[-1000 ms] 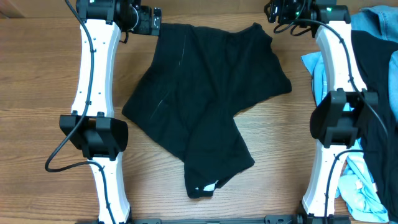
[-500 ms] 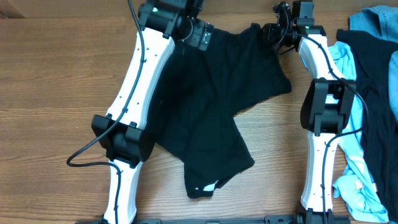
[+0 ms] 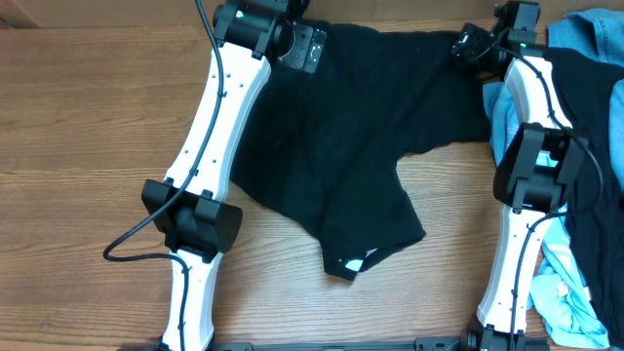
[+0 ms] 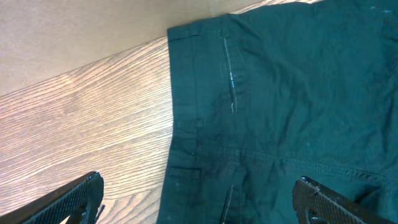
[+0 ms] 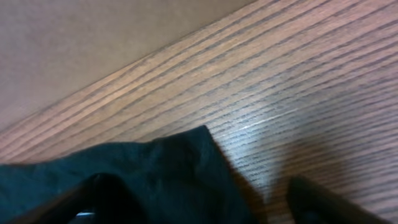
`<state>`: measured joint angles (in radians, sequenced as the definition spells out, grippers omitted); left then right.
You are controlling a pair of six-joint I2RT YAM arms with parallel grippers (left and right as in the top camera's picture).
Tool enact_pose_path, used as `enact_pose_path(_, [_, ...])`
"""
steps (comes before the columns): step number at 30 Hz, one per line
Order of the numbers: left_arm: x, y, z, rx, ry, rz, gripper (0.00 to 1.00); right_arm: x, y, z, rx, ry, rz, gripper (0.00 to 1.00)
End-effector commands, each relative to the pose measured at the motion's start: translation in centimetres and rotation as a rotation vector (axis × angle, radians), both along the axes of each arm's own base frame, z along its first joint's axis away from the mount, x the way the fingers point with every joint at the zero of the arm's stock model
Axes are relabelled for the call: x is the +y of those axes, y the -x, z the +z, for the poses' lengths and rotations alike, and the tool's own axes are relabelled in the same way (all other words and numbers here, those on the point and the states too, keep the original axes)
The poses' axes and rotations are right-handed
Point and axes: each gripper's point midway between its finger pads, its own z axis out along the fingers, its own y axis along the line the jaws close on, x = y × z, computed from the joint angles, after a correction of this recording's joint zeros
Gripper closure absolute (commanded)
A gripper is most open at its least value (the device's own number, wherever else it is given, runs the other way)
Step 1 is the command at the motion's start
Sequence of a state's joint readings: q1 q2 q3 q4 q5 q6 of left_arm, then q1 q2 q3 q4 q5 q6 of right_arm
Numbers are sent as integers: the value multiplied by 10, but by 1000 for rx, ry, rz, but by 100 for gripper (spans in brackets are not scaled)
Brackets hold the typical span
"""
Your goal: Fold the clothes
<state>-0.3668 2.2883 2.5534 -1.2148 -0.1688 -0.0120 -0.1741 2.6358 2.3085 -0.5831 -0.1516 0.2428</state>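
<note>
1. Seen from overhead, a black garment (image 3: pixel 361 146) is spread across the upper middle of the frame on a wood-grain counter (image 3: pixel 78 146). A narrower flap reaches down to lower centre, where a small white label (image 3: pixel 356 263) is seen at its tip.
2. The left gripper (image 3: pixel 310 47) is placed at the garment's upper-left corner, near the top of the frame. In the left wrist view its fingers (image 4: pixel 74 199) are spread wide above a stitched band of cloth, and nothing is held: it is released.
3. The right gripper (image 3: pixel 466 46) is placed at the garment's upper-right corner. The right wrist view is blurred. One finger is seen over bare wood at lower right, well apart from a dark shape at lower left, with the cloth's corner between. It is judged to be released as well.
4. The step in hand is judged to be flattening – no fold is made yet.
5. The next move calls for both top corners to be pinched and lifted together, since limp cloth sags. The top edge would then be carried over toward the bottom of the frame.
6. More clothes are heaped at the right edge: a light blue garment (image 3: pixel 502 122), a denim-blue garment (image 3: pixel 585 29) and another black piece (image 3: pixel 595 146).
7. The counter is brown, with some glare. A black cable (image 3: pixel 107 258) is looped at lower left. Beyond the far edge a plain pale surface is seen – wall or floor cannot be told.
</note>
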Motion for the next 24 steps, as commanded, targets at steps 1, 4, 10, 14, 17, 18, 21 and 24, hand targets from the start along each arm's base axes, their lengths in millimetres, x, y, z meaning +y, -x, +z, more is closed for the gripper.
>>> enact_pose_path(1, [14,-7,2,-31,-62,43,0,0,3,45,5,12,-34,0])
enact_pose_path(4, [18,-6,8,-35,-45,46,0,45,37,126,13,-204,120,0])
enact_pose_path(10, [8,45,77,-62,68,-79,0,81,141,233,73,-288,311,3])
enact_pose_path(14, [19,84,98,-14,123,-22,0,79,209,290,111,-152,182,3])
enact_pose_path(17, [23,95,89,42,103,-19,0,79,252,319,116,-140,115,2])
enact_pose_path(18, [23,97,88,50,100,-21,0,81,266,326,119,-139,114,2])
enact_pose_path(21, [25,99,86,60,92,-17,0,94,300,341,110,-131,57,2])
enact_pose_path(24, [37,95,87,37,38,26,0,116,344,304,260,-129,0,2])
